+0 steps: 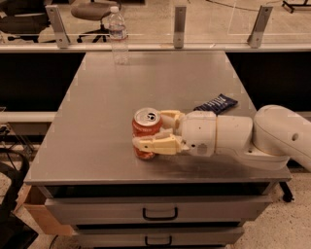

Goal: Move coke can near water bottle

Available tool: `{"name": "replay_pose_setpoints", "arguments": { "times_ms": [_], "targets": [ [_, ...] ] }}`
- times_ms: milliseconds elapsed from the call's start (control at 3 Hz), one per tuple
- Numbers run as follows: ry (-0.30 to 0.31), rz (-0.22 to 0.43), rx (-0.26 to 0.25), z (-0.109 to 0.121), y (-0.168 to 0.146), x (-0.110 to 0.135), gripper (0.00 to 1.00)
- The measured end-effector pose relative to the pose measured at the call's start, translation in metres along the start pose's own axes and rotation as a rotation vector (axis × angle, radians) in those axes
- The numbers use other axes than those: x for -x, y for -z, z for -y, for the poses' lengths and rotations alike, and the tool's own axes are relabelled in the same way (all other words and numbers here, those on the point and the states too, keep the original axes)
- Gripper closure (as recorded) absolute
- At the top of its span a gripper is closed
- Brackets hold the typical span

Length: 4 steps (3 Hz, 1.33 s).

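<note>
We see the coke can (146,127) standing upright on the grey metal worktop (97,107), close to the front edge and a little left of the middle; its silver top with the pull tab faces up. The gripper (151,130) reaches the can from the can's right, at the end of a thick white arm (272,136) that lies low across the worktop. The cream fingers (158,144) are clenched on the can, one pressed across its front side low down, the other against its back side near the top; the can sits between them and looks as if it rests on the surface. The water bottle (118,36) stands upright well apart from the can, far behind it and slightly to its left, at the back edge of the worktop; its white cap is on. A flat dark blue snack packet (216,103) lies behind and to the right of the can, just beyond the gripper's wrist and not touching the can. Below the can, under the worktop's front edge, we see two drawers (160,213) with dark handles; far behind the can, past the bottle, stands an office chair (95,12).
</note>
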<state>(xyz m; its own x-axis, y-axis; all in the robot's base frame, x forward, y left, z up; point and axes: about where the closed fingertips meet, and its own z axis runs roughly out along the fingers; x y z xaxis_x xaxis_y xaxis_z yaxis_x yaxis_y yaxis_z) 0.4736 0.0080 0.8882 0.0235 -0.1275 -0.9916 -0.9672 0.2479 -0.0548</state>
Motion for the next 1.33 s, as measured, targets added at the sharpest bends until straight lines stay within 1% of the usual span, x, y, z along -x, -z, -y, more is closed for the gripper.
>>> {"name": "replay_pose_setpoints", "arguments": {
  "times_ms": [333,667,1000,1333],
  "targets": [
    [0.002,0.000,0.004,-0.001,-0.002,0.001,1.00],
    [0.016,-0.004,0.020,0.001,-0.009,0.011,1.00],
    [0.062,-0.022,0.037,0.017,-0.025,0.043,1.00],
    [0.129,-0.053,0.002,0.047,-0.056,0.095,1.00]
  ]
}}
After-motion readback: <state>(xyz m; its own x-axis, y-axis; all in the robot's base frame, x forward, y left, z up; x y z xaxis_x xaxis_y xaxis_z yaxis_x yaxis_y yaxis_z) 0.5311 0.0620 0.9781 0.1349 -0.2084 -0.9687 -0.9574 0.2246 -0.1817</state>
